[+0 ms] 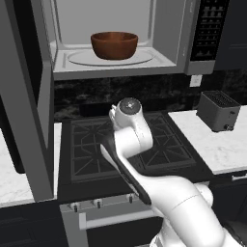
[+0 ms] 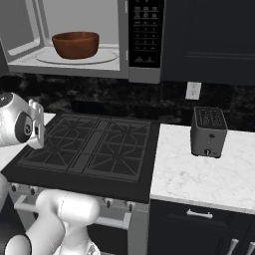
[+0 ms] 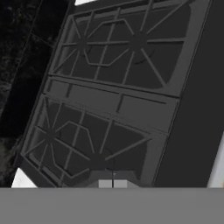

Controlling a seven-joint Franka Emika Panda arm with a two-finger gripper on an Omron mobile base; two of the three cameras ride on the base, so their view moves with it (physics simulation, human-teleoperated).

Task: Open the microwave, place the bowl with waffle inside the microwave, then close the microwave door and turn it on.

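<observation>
The microwave (image 1: 120, 70) (image 2: 144, 74) hangs open above the stove. Its microwave door (image 1: 29, 96) is swung wide out to the left. The reddish-brown bowl (image 1: 114, 46) (image 2: 75, 45) stands inside on the glass turntable (image 1: 144, 59). The bowl's wall hides the waffle. My arm is folded low over the stove, well below the microwave. In the hand view my gripper (image 3: 113, 184) is shut, its tips pressed together with nothing between them, and it looks down on the stove grates (image 3: 109, 100).
The black button panel (image 1: 210, 29) (image 2: 146, 32) is on the microwave's right side. A small dark grey toaster (image 1: 219, 112) (image 2: 208, 132) stands on the white marble counter (image 2: 199, 174) right of the black gas stove (image 1: 87, 144) (image 2: 94, 144).
</observation>
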